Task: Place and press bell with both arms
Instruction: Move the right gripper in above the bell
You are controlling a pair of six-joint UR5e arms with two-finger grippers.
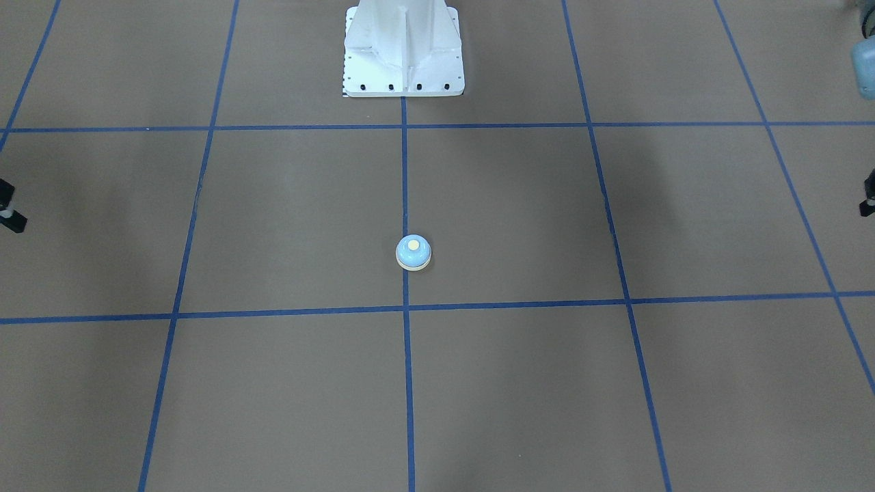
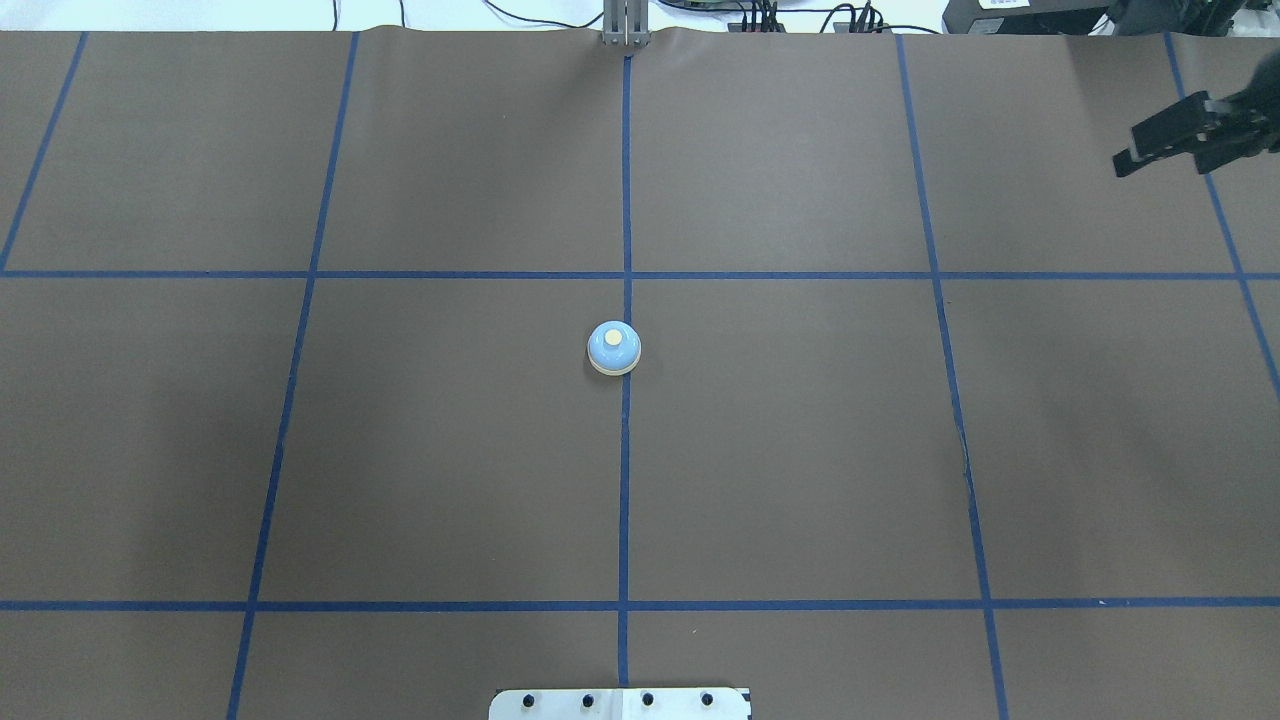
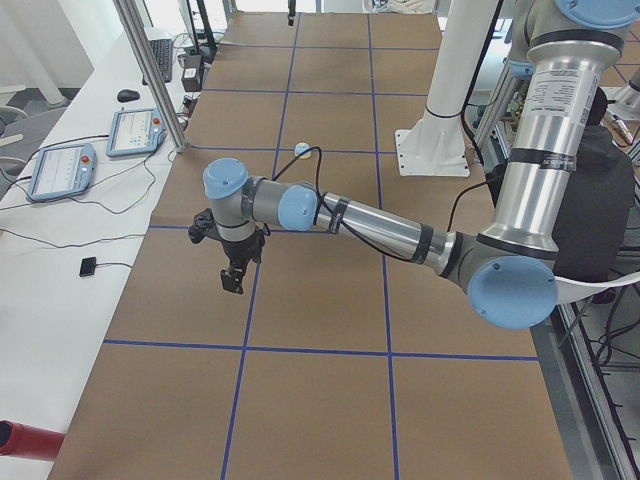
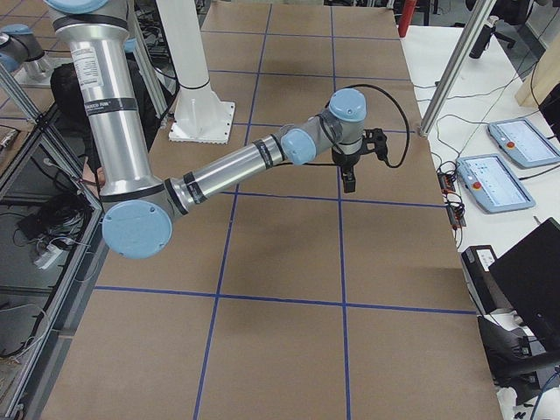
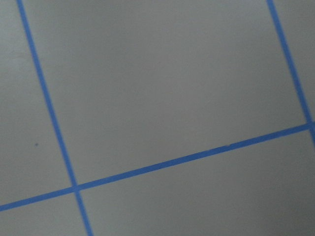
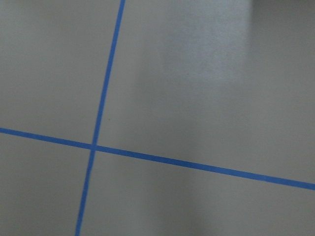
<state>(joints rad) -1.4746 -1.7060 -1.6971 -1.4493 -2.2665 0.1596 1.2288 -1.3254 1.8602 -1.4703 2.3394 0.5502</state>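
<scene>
Jaws, left gripper (image 3: 232,282) and right gripper (image 2: 1127,150): I cannot tell; off-centre press could skid bell (image 2: 614,348) toward a bench (image 2: 800,450) edge

Brown table cover (image 2: 800,450), blue tape grid (image 2: 450,274); white bench (image 3: 50,300) beside it, two pendants (image 3: 62,170).

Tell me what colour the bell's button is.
Cream, atop the light-blue bell; the overhead view shows it best.

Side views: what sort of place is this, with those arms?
Likely a robotics lab: the left arm and right arm reach over a table taped into a blue grid, and control tablets lie on the white bench alongside.
</scene>
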